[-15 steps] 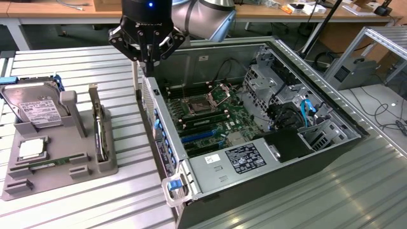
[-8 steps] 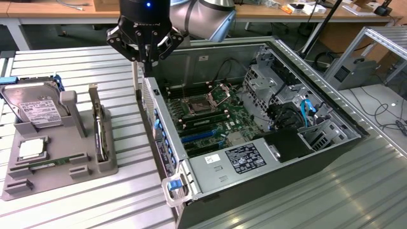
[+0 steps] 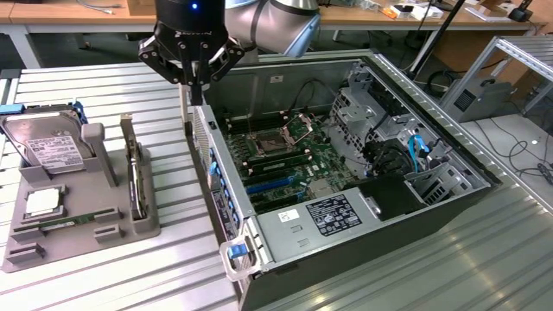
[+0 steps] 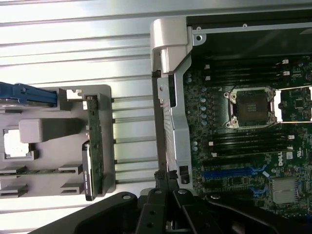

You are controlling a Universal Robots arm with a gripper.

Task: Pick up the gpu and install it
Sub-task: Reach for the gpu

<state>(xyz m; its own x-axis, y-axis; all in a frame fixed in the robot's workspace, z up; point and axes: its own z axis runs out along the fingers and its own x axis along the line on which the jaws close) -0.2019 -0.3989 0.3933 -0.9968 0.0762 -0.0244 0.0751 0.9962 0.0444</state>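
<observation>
The gpu [image 3: 134,178] stands on its edge in a slot of the grey holder [image 3: 87,227] on the exterior view's left, beside the open computer case [image 3: 432,194]. The wrist view looks down on the gpu's [image 4: 92,146] thin green board edge with its black cooler. My gripper [image 3: 197,94] hangs shut and empty above the case's rear wall [image 3: 216,168], between the holder and the motherboard [image 3: 289,152]. In the wrist view its closed fingertips [image 4: 165,179] sit over that wall [image 4: 170,122]. A blue card slot [image 4: 234,171] lies on the motherboard.
The holder also carries a silver hard drive [image 3: 48,146], a square processor [image 3: 41,202] and a thin memory stick [image 3: 65,223]. Drive cages and cables [image 3: 389,142] fill the case's far side. Benches and a metal frame [image 3: 509,71] stand behind the slatted table [image 3: 155,272].
</observation>
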